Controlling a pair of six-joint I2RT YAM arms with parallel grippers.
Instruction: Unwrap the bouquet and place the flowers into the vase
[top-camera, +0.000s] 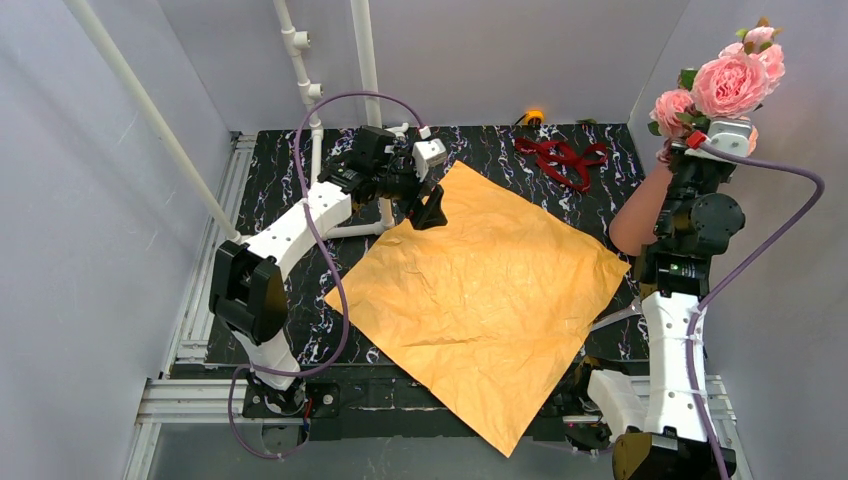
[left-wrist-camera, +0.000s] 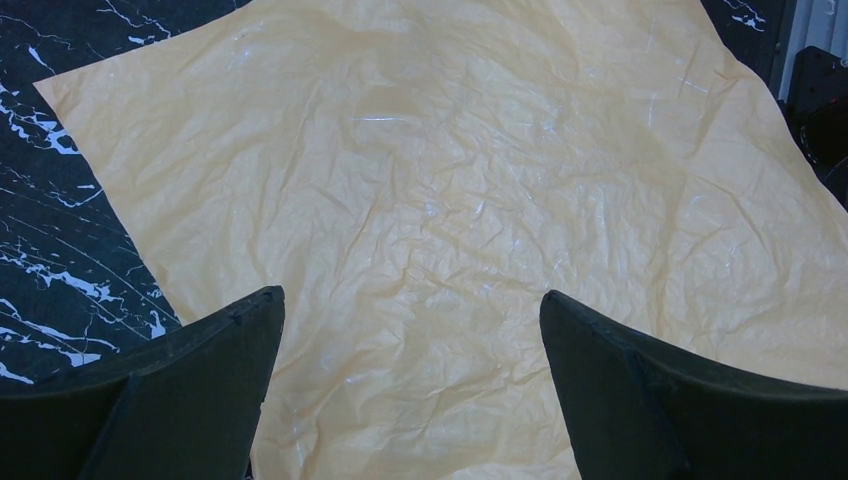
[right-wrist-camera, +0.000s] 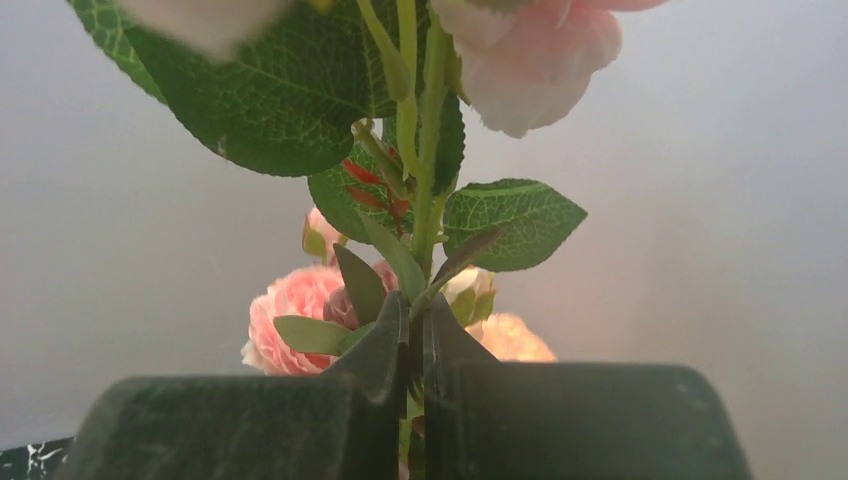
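The flowers (top-camera: 728, 80), pink roses with green leaves, are lifted high at the right wall, out of their wrapping. My right gripper (right-wrist-camera: 415, 305) is shut on their green stems (right-wrist-camera: 430, 200), with roses (right-wrist-camera: 295, 310) behind the fingers. The salmon-pink vase (top-camera: 640, 210) leans at the table's right side, partly hidden by the right arm. The orange wrapping paper (top-camera: 480, 290) lies spread flat mid-table. My left gripper (left-wrist-camera: 412, 293) hovers open over the paper (left-wrist-camera: 450, 200) near its far corner, with nothing between its fingers.
A dark red ribbon (top-camera: 560, 158) lies loose at the back right of the black marbled table (top-camera: 270, 150). White pipes (top-camera: 300, 60) stand at the back left. The paper's near corner hangs over the front rail (top-camera: 200, 395).
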